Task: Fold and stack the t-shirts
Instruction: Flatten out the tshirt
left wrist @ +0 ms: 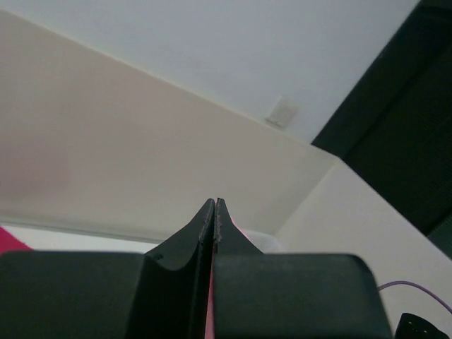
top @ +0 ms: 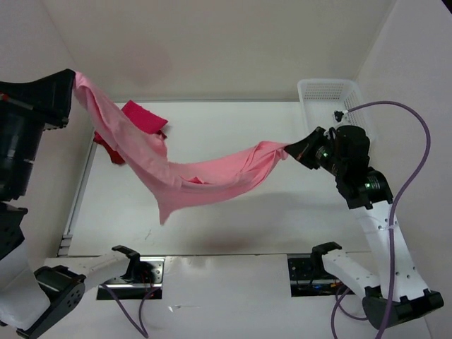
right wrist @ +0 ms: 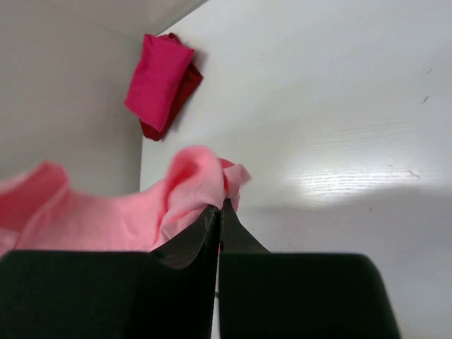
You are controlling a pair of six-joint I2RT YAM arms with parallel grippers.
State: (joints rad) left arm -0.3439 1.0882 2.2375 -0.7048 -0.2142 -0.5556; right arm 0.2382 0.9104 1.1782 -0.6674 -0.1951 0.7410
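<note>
We hold the salmon pink t-shirt [top: 198,180] stretched in the air above the counter [top: 233,226], left hand [top: 73,79] and right hand [top: 293,150] each clamped on 1 end. Behind it, the crimson t-shirt [top: 145,117] lies on the dark red t-shirt [top: 109,152]. A white basket [top: 318,95] stands behind the right hand.

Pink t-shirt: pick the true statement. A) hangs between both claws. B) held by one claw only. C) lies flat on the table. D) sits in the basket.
A: the pink t-shirt sags in the air between the left claw and the right claw, both shut on it.

Overhead, right-wrist views: shared salmon t-shirt [top: 212,185]
</note>
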